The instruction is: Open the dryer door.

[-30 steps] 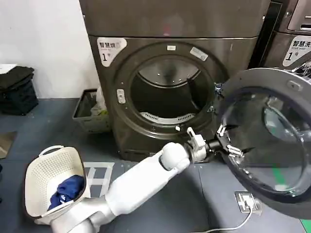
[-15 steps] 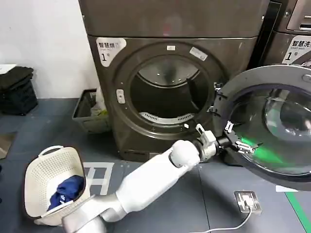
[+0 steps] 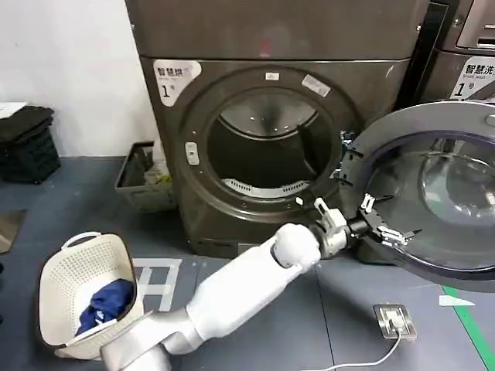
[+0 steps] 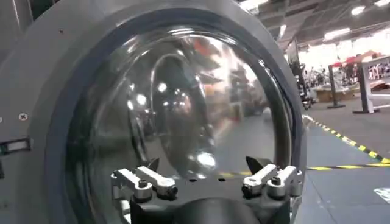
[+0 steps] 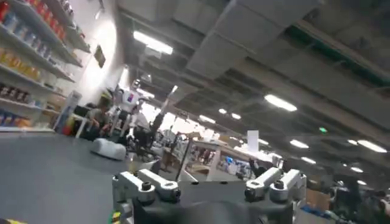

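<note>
The large round dryer door (image 3: 433,193), grey on its inner side with a clear bowl-shaped window set in a dark ring, stands swung wide open to the right of the dark grey front-loading dryer (image 3: 271,116), hinged at the right edge of the drum opening. The round drum mouth (image 3: 267,151) is fully exposed, dark inside, with a pale perforated strip along its lower lip.

The white left arm reaches from the lower left across the floor in front of the machine, and the left hand (image 3: 384,224) sits at the lower left part of the open door's inner face. Its fingers (image 4: 145,181) are spread apart, pinching nothing; in the left wrist view both fingertips point at the bowl window (image 4: 183,115) (whether they touch the glass I cannot tell).

The right hand (image 5: 207,185) shows in its own wrist view with fingers spread, empty, aimed up at a ceiling with strip lights.

On the grey floor to the left stands a white perforated plastic laundry basket (image 3: 77,290) holding blue cloth (image 3: 107,301). A grey crate (image 3: 143,179) sits against the white wall beside the dryer, and a black bag (image 3: 27,143) lies farther left. A small white floor socket (image 3: 394,321) with a cable lies below the open door.
</note>
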Available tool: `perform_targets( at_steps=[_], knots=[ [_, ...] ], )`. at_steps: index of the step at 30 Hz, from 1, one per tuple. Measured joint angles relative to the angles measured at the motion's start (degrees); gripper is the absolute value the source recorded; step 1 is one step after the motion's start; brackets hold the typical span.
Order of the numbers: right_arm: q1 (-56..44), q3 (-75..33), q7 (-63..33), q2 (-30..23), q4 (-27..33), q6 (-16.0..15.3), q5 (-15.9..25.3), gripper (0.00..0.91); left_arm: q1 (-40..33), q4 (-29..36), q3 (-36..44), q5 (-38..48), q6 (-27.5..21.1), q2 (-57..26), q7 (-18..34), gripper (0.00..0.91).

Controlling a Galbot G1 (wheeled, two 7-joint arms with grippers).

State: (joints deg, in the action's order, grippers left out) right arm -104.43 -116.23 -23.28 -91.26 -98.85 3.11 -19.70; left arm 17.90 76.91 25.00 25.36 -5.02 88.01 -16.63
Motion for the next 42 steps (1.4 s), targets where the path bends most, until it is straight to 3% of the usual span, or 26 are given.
perform_targets(
  at_steps=[9,17,22,29,42],
  knots=[
    [-0.5,-1.7,-0.3,0.0,-1.4,-2.5,0.0,0.907,2.5,4.2,-0.5,-0.8,-2.0,-2.2,-1.2,0.907],
    [0.0,-1.3,0.3,0.3,-2.5,-3.6,-0.2,0.907,8.5,16.1,-3.1,-0.7,-7.8,-7.7,0.1,0.907],
    [-0.1,-0.3,1.9,0.2,-3.3,-3.4,-0.3,0.907,12.8,24.6,-6.2,-1.6,-14.6,-12.2,4.3,0.907],
    [-0.5,-0.3,2.9,1.5,-2.7,-3.1,-2.0,0.907,19.6,33.8,-13.9,-1.0,-20.0,-18.4,9.4,0.907],
    [0.7,1.3,4.8,3.9,-1.6,-3.1,-2.9,0.907,35.8,43.8,-38.1,13.6,-30.8,-31.0,24.8,0.907]
  ],
)
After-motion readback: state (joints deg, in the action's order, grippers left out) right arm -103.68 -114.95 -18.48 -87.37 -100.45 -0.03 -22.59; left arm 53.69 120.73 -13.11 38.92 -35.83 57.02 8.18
